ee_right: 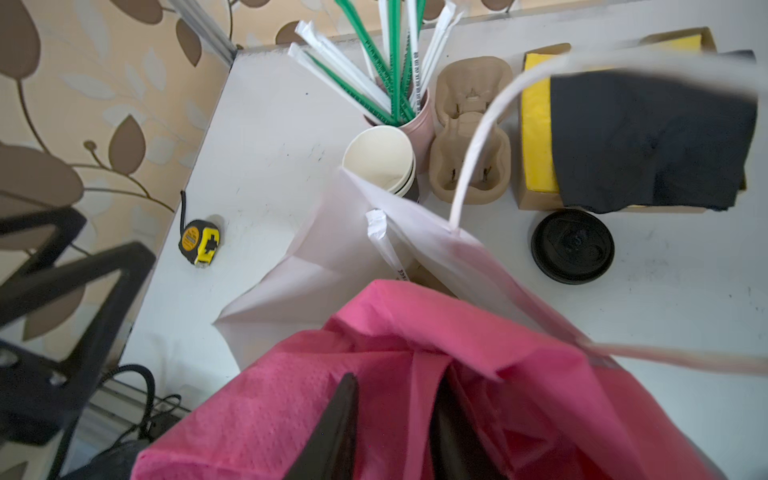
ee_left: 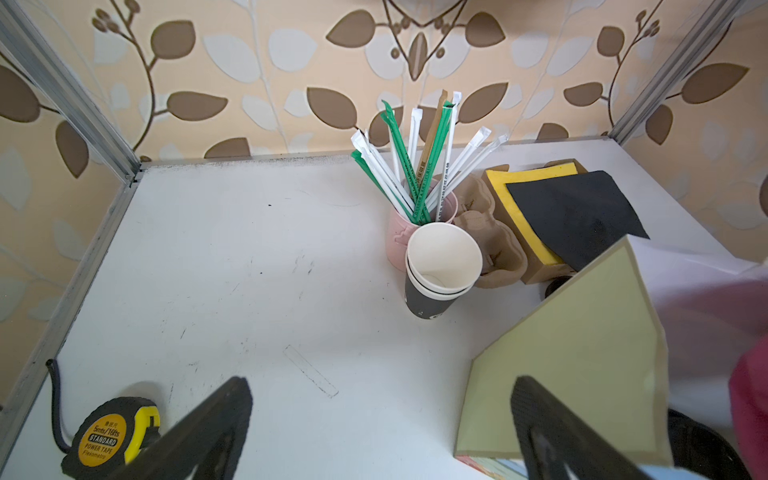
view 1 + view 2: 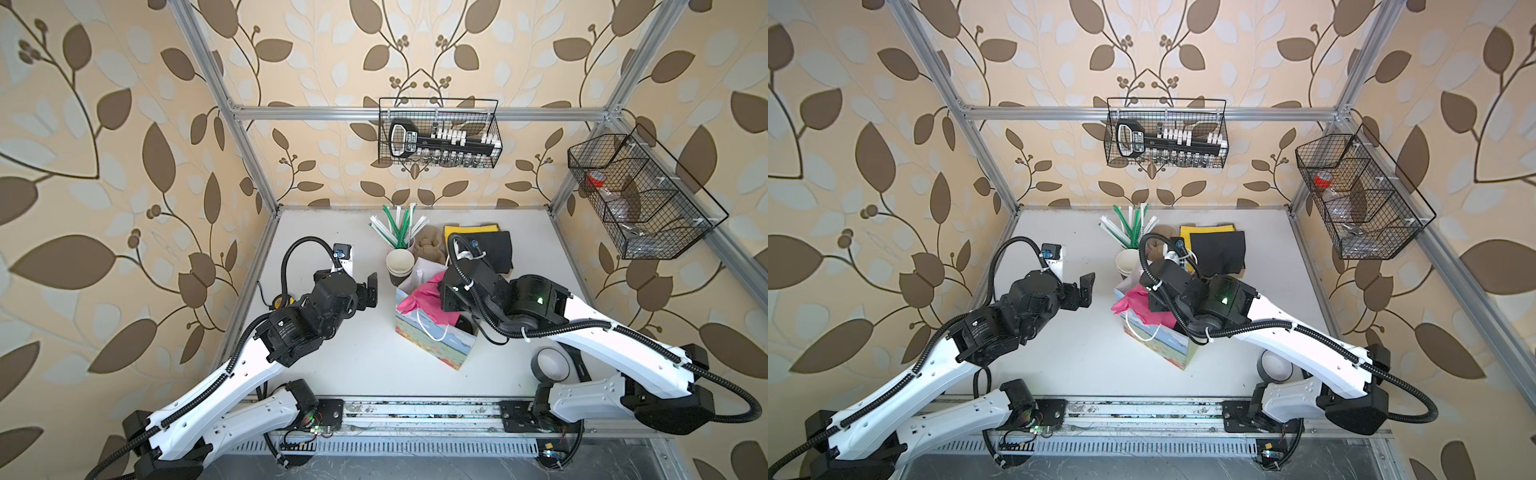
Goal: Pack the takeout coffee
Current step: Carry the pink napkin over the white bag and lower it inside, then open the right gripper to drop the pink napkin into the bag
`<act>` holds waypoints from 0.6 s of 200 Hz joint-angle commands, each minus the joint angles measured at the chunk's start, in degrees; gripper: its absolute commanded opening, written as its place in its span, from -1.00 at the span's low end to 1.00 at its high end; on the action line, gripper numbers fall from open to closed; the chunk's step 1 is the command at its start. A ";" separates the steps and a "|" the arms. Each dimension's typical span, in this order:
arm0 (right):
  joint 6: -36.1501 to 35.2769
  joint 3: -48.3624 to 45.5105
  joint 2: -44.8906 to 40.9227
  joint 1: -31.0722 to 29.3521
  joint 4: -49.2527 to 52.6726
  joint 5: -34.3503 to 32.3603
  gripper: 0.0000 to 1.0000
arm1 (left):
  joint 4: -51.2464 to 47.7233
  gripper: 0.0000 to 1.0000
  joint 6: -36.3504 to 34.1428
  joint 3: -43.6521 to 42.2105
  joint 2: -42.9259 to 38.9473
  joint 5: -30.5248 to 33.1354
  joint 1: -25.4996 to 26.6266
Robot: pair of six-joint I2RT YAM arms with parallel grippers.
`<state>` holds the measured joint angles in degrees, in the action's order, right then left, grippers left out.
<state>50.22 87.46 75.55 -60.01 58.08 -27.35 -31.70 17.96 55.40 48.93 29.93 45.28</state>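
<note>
The takeout coffee's black lid shows in the gift bag. A colourful paper gift bag (image 3: pixel 432 332) (image 3: pixel 1158 336) stands mid-table, with a pink napkin (image 3: pixel 417 299) (image 1: pixel 332 353) bunched over its mouth. A wrapped straw (image 1: pixel 384 241) sticks up inside it. My right gripper (image 1: pixel 397 380) reaches down into the bag's mouth. Its jaws stand a little apart, with a loose fold of the pink napkin between them. In both top views its fingers are hidden under the wrist. My left gripper (image 3: pixel 368 289) (image 2: pixel 380 380) hovers wide open and empty to the left of the bag.
Behind the bag stand stacked lidless cups (image 3: pixel 400 266) (image 2: pixel 440 266), a pink holder of straws (image 2: pixel 415 166), pulp cup carriers (image 1: pixel 469 129) and a box of yellow and black napkins (image 3: pixel 486 245). A loose black lid (image 1: pixel 572 246) lies nearby. A tape measure (image 2: pixel 110 436) sits left, a tape roll (image 3: pixel 552 363) front right.
</note>
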 commanded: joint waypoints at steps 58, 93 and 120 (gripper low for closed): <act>-3.93 9.03 7.75 0.76 6.10 1.50 -0.46 | 0.28 0.98 0.14 2.26 0.19 0.10 -0.58; -3.68 4.23 10.06 2.16 3.78 2.44 -0.58 | 0.41 0.98 0.06 2.17 0.29 0.05 -0.63; -2.34 -1.23 8.79 2.25 0.76 3.35 -0.61 | 0.33 0.98 0.04 2.26 0.38 -0.05 -0.63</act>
<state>46.52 89.41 86.15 -57.95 60.49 -25.15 -31.75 17.96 55.40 49.28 29.93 45.28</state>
